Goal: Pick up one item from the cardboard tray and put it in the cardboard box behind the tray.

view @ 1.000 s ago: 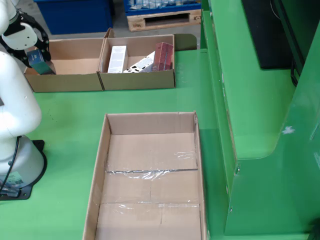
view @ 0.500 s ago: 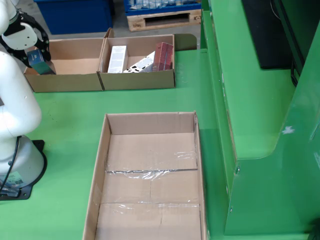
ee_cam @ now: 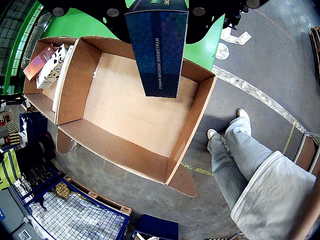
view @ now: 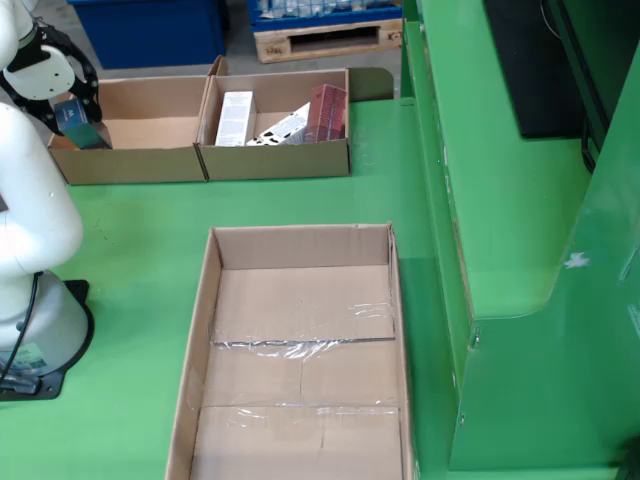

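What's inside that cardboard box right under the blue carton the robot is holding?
The cardboard box looks empty: bare brown floor is all that shows. The blue carton held by the gripper covers part of the far side, so that patch stays unseen.

Nothing visible has changed across the 3 pictures of the fixed view. The gripper (view: 72, 108) holds the dark blue carton (view: 80, 122) at the same spot over the left cardboard box (view: 130, 160), at the same tilt. To its right in that view, the items in the neighbouring box (view: 275, 160) lie exactly as before.
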`<action>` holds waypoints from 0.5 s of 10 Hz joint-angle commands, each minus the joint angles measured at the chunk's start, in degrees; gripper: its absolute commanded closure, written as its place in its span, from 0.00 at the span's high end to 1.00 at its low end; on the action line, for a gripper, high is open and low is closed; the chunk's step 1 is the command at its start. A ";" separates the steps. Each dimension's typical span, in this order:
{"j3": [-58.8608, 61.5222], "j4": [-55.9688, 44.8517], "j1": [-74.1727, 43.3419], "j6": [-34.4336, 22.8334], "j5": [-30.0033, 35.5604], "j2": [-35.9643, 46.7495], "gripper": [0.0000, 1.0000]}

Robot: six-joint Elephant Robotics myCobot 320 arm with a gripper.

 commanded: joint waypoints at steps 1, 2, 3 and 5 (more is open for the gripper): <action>1.34 0.73 -0.26 -0.35 0.27 1.26 0.50; 1.34 0.73 -0.26 -0.35 0.27 1.26 0.60; 1.34 0.73 -0.26 -0.35 0.27 1.26 0.70; 1.34 0.73 -0.26 -0.35 0.27 1.26 0.90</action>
